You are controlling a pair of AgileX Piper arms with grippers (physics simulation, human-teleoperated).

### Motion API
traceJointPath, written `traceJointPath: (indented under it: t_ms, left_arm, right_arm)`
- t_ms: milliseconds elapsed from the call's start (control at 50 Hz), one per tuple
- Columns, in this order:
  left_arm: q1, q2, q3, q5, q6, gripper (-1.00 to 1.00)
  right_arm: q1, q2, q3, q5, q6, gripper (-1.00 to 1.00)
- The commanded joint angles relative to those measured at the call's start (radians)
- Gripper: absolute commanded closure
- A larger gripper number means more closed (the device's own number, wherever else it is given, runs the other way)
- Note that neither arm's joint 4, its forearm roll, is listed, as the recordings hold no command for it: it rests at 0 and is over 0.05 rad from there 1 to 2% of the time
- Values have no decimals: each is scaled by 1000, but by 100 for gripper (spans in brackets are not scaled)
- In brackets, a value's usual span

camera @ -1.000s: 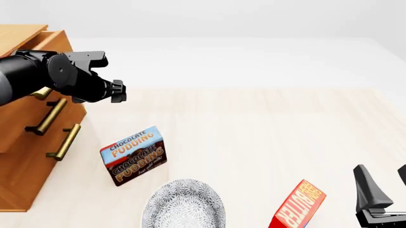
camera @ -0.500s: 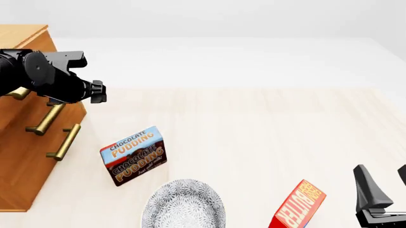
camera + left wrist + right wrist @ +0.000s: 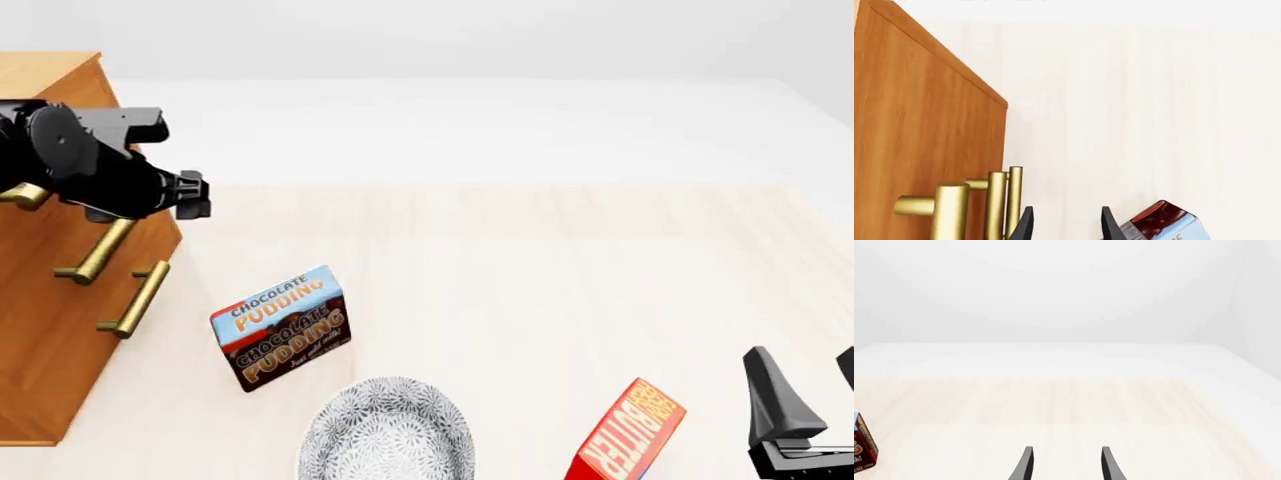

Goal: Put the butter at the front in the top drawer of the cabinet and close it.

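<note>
Fingertips of our left gripper (image 3: pixel 1063 227) stand apart with nothing between them in the left wrist view, just beside the brass handles (image 3: pixel 995 205) on the cabinet (image 3: pixel 921 135), with the pudding box (image 3: pixel 1157 227) on the other side. From the front we see that gripper (image 3: pixel 187 195) at the cabinet's (image 3: pixel 54 320) upper front, and the butter (image 3: pixel 625 432) standing just left of our right gripper (image 3: pixel 807 400). Our right wrist view shows its gripper (image 3: pixel 1064 465) parted and holding nothing above bare table (image 3: pixel 1074 405).
</note>
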Motion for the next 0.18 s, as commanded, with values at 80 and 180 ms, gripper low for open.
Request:
traceJointPath:
  t_ms: [80, 180]
  left_arm:
    - [-18, -52, 36, -6, 7, -100]
    - [-140, -45, 26, 3, -7, -100]
  right_arm:
    - [0, 1, 0, -1, 0, -100]
    - [0, 1, 0, -1, 0, -100]
